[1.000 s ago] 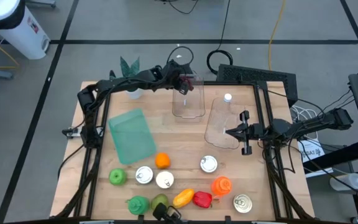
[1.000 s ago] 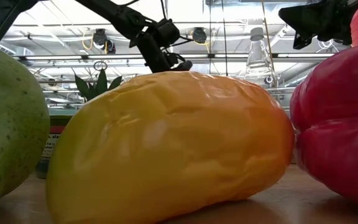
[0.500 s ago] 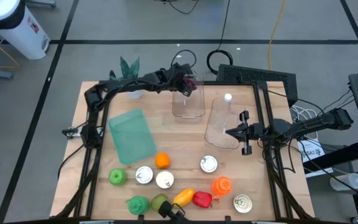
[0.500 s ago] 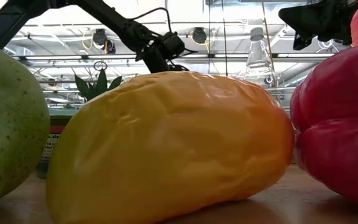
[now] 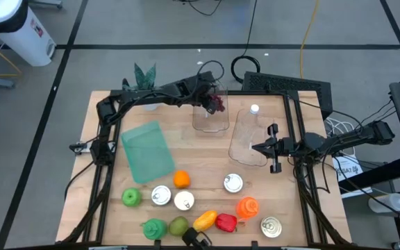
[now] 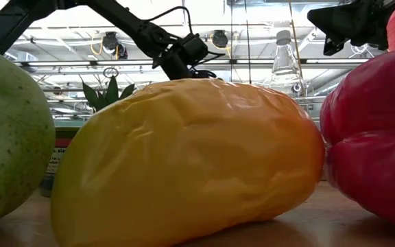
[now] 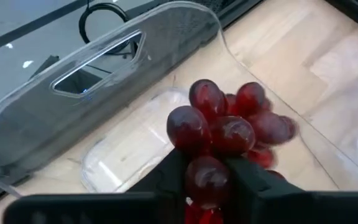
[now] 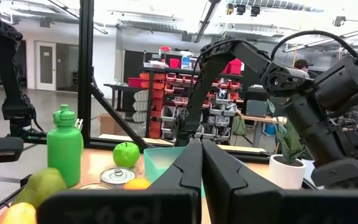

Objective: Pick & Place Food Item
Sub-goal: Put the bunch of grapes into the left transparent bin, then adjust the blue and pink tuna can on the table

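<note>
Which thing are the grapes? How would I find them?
Start at the table's far edge, at the clear bin next to the potted plant. The left claw hangs over it, holding the grapes. They're the only dark red bunch of little balls.

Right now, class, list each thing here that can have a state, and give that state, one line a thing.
Grape bunch: gripped between the left gripper's fingers, hanging over the clear container.
Left gripper: slightly open around the grape bunch.
Clear container: open-topped, holding no food yet.
Right gripper: shut, holding nothing, at the table's right side.
Clear bottle: capped.
Green bottle: upright, capped.
</note>
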`<state>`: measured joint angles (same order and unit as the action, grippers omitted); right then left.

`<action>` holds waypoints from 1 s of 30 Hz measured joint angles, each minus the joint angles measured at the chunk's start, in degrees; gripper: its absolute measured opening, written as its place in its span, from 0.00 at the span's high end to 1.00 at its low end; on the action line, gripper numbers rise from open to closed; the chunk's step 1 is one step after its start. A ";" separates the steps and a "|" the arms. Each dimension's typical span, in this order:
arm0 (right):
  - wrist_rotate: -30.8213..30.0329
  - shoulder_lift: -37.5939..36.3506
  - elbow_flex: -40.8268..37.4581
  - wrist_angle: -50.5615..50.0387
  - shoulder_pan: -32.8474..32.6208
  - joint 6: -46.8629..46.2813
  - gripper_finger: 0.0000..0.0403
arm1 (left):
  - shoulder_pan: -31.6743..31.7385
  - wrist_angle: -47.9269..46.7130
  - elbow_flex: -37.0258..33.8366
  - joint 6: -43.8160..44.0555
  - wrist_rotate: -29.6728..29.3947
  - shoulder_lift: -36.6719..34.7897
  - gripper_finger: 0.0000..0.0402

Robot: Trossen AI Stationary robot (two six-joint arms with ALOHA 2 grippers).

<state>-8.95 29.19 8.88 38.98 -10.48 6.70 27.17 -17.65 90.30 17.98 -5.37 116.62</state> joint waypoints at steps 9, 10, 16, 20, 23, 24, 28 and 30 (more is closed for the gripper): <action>0.01 0.00 0.00 -0.26 0.00 -0.02 1.00 | -0.12 0.47 0.00 1.23 -0.08 -0.38 0.51; 0.00 0.00 0.00 -0.30 0.00 -0.02 1.00 | -0.12 0.64 0.00 1.23 -0.07 -0.58 0.48; 0.00 0.00 0.00 -0.26 0.00 -0.02 1.00 | -0.10 0.43 -0.04 1.76 0.65 -1.48 0.33; 0.00 0.00 0.00 -0.26 0.00 -0.02 1.00 | -0.05 -0.36 -0.04 1.82 0.84 -3.33 0.26; 0.04 0.11 0.00 -0.28 -0.02 -0.02 1.00 | -0.48 -2.88 -0.04 1.57 3.31 -6.10 0.24; 0.00 0.17 0.00 -0.23 -0.01 -0.02 1.00 | -0.82 -3.26 -0.04 1.04 4.22 -7.43 0.24; -0.01 0.31 -0.02 -0.32 -0.02 -0.02 1.00 | -3.57 -7.93 -0.04 -5.66 5.29 -15.62 0.32; 0.04 0.31 -0.02 -0.64 -0.02 -0.02 1.00 | -5.69 -11.53 -0.04 -10.12 3.47 -20.69 0.40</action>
<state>-8.91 29.50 8.86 38.34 -10.50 6.68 21.47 -29.19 90.26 7.85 -1.89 95.92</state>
